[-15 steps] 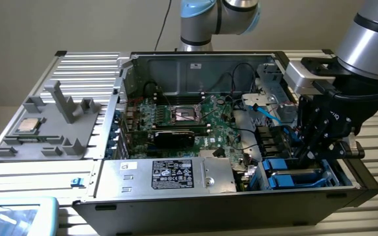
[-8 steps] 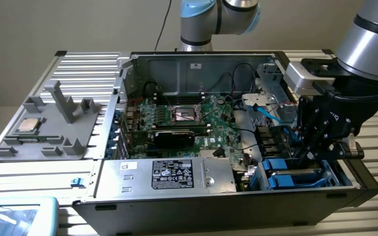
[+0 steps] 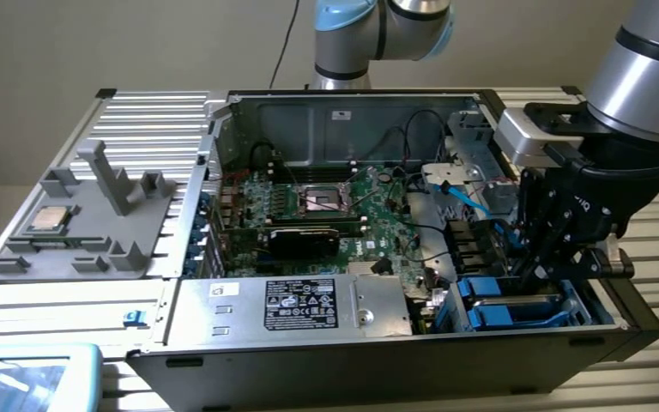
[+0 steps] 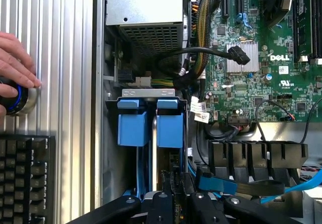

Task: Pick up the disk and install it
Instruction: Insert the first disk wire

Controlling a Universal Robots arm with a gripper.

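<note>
The disk (image 4: pixel 169 126) stands on edge in the drive bay of the open computer case (image 3: pixel 341 112), with its blue carrier end showing. A second blue carrier (image 4: pixel 133 123) sits in the slot beside it, and a silver edge shows between the two. My gripper (image 4: pixel 176 200) reaches down into this bay with its black fingers close together on the disk's near end. In the exterior view my gripper (image 3: pixel 542 273) hangs low over the blue carriers (image 3: pixel 515 311) at the case's front corner, on the exterior view's right.
A person's hand (image 4: pixel 15 65) rests on a blue-ringed button (image 4: pixel 21 100) beside a keyboard (image 4: pixel 25 178). Motherboard (image 3: pixel 329 206), cables and a silver box with a black label (image 3: pixel 301 302) lie in the case. A grey fixture (image 3: pixel 83 227) holds a CPU chip (image 3: pixel 49 219).
</note>
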